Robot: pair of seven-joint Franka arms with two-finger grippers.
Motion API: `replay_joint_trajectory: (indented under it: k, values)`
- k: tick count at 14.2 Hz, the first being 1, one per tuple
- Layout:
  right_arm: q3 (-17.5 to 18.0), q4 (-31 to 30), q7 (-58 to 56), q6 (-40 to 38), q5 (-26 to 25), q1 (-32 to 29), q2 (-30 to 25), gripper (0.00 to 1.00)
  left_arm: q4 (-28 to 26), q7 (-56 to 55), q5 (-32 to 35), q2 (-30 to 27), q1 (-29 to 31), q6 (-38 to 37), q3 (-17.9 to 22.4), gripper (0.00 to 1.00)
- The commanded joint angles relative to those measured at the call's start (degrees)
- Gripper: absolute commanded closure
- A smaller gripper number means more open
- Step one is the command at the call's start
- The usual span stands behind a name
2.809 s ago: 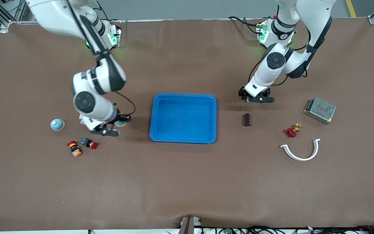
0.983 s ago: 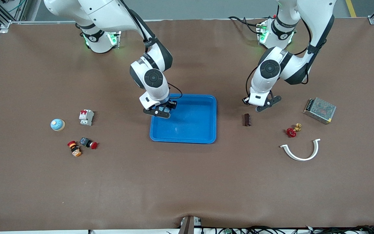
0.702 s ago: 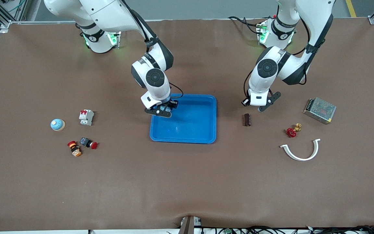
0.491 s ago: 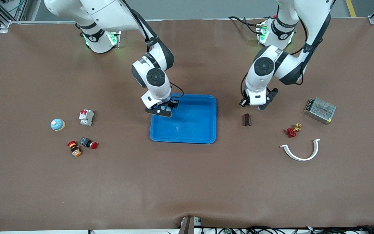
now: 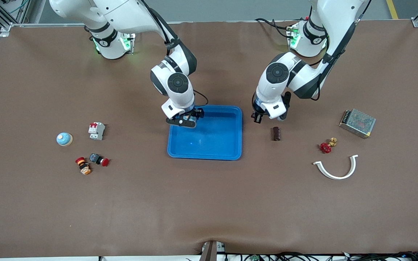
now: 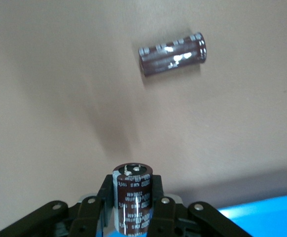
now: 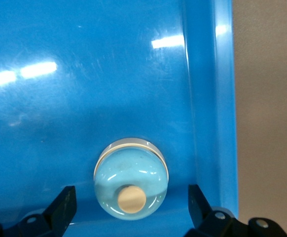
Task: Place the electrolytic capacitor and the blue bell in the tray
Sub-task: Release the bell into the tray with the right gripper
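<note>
Right tool (image 5: 186,119) spread wide over bright blue shallow plastic tray (image 5: 230,145); pale blue dome bell w/ cream button (image 7: 131,182) sits inside, near rim corner. Left tool (image 5: 267,116) pinching upright brown cylindrical capacitor (image 6: 132,197) over brown table (image 5: 209,203) beside tray. Second brown capacitor (image 5: 276,133) lies on table nearby.

Bright blue tray (image 7: 210,98), pale blue bell (image 7: 131,177) with cream button, dark brown capacitor (image 6: 132,197) printed white.

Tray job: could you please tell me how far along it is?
Done: the bell sits in the tray, right gripper open around it. In hand: left gripper holds a capacitor beside the tray. Left: dropping it in.
</note>
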Motion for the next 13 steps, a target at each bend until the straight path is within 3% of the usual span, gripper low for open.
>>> replay_joint_trajectory:
  k: [1,3,6,10,13]
  values:
    - [-0.9,0.5,-4.0,-10.9,0.5,-0.9,-7.3,0.00,4.2,-5.6,0.5,2.1,-1.3,-0.6,-0.2,1.00]
    - [-0.8,1.8,-11.4,-21.5,0.5,-5.3,-13.1,0.00,6.9,-7.4,0.5,3.7,-1.9,-0.7,-0.2,1.00]
    - [-1.0,1.5,-22.9,-30.6,-0.1,-11.5,-19.5,0.00,13.7,-9.6,0.8,7.9,-2.8,-1.3,-0.1,1.00]
    - [-1.0,0.0,-42.6,-33.7,-2.3,-23.6,-24.8,0.00,24.2,-9.7,1.1,15.3,-5.9,-7.9,0.9,1.00]
    - [-1.0,-0.9,-55.1,-32.9,-5.3,-32.0,-25.2,0.00,29.9,-11.8,1.1,18.5,-11.9,-9.8,5.8,1.00]
